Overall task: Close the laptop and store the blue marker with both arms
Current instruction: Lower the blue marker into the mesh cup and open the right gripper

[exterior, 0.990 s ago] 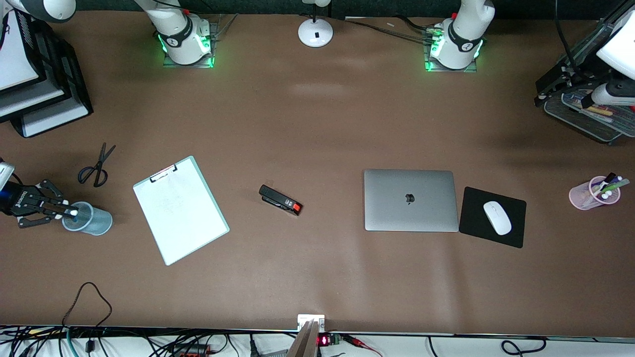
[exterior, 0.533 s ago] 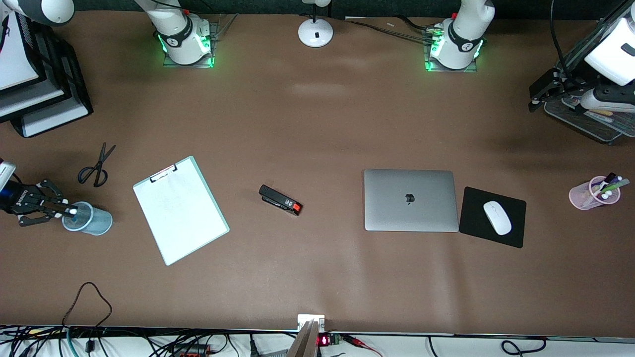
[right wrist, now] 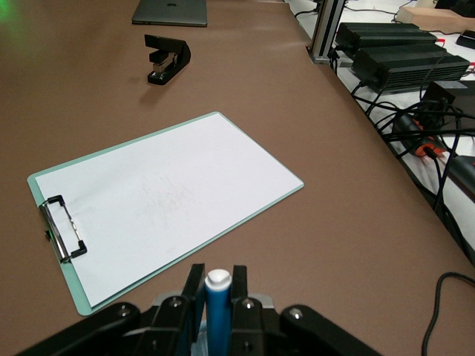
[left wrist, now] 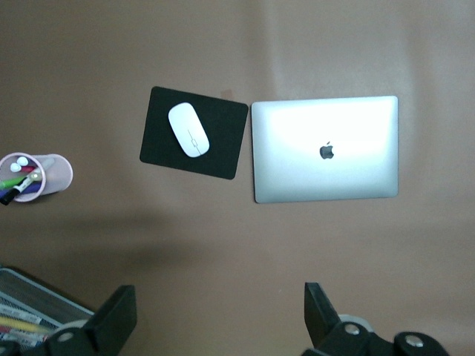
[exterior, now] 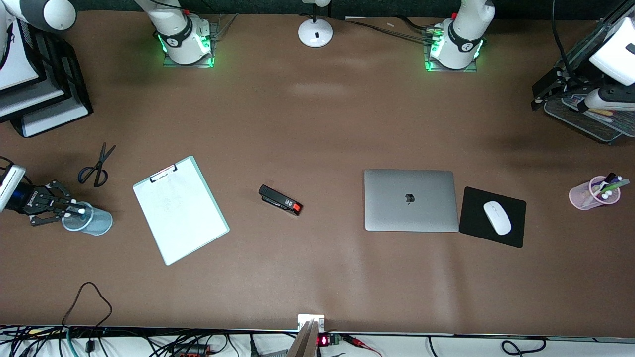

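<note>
The laptop [exterior: 411,200] lies shut on the table, lid up with the dark logo showing; it also shows in the left wrist view [left wrist: 325,148] and the right wrist view [right wrist: 171,11]. My right gripper [exterior: 69,210] [right wrist: 217,280] is shut on the blue marker [right wrist: 217,315], whose whitish end [exterior: 81,210] sits over the rim of a translucent blue cup [exterior: 96,224] at the right arm's end of the table. My left gripper [exterior: 538,96] [left wrist: 219,322] is open and empty, up over the edge of a wire tray at the left arm's end.
A clipboard [exterior: 181,210] and black stapler [exterior: 280,200] lie between cup and laptop, the scissors just behind the cup. A white mouse [exterior: 497,217] sits on a black pad beside the laptop. There is a pink pen cup [exterior: 593,193], a wire tray [exterior: 590,121], stacked paper trays [exterior: 44,99] and a lamp base [exterior: 315,32].
My right gripper has shifted the blue marker a little farther over the blue cup's rim. My left gripper has moved only slightly above the wire tray.
</note>
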Tool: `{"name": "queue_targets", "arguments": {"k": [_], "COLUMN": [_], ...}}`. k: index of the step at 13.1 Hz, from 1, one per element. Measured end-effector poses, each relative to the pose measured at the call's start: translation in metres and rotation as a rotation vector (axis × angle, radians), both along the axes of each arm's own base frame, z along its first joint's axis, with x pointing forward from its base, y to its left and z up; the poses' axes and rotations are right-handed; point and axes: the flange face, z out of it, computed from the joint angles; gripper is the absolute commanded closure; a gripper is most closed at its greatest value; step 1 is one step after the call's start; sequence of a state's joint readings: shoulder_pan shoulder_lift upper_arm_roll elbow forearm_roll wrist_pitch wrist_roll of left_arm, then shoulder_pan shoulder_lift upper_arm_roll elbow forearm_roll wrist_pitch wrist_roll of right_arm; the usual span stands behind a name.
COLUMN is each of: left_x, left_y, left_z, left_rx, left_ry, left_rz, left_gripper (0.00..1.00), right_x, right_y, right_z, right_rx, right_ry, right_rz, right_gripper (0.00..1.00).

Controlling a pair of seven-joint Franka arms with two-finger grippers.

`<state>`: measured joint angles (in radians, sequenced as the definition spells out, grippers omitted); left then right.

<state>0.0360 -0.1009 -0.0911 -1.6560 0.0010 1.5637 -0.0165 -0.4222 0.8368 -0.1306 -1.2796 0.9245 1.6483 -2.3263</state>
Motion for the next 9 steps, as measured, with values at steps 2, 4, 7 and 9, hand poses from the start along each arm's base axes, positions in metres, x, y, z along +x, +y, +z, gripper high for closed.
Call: {"name": "queue_targets", "arguments": {"k": [2,4,7,9], "left_x": [-0.001,-0.001,-0.002,-0.002], "left_y": [0.003,0.005,0.004,0.002], "left_z": [0.001,0.002,0.002,0.003], "left_rx": [0.000,0.000,0.001,0.001], "left_ry": [0.003,0.001,0.000,-0.002], "left_rz": [0.007,0.010,0.008,0.004], "left_gripper": [0.00,0.00,0.00,0.00], "right_x": [-0.002,-0.005,-0.007,-0.007], "right_y": [-0.002,-0.006,-0.016,-0.022], "right_z": [-0.009,-0.017,-0.013,-0.006], "right_rx": [0.005,0.010,0.010,0.008], "right_ry": [0.011,0.021,0.016,0.012], "right_rz": [-0.004,-0.011,-0.028,-0.038], "right_gripper": [0.98,0.08,0.00,0.00]}}
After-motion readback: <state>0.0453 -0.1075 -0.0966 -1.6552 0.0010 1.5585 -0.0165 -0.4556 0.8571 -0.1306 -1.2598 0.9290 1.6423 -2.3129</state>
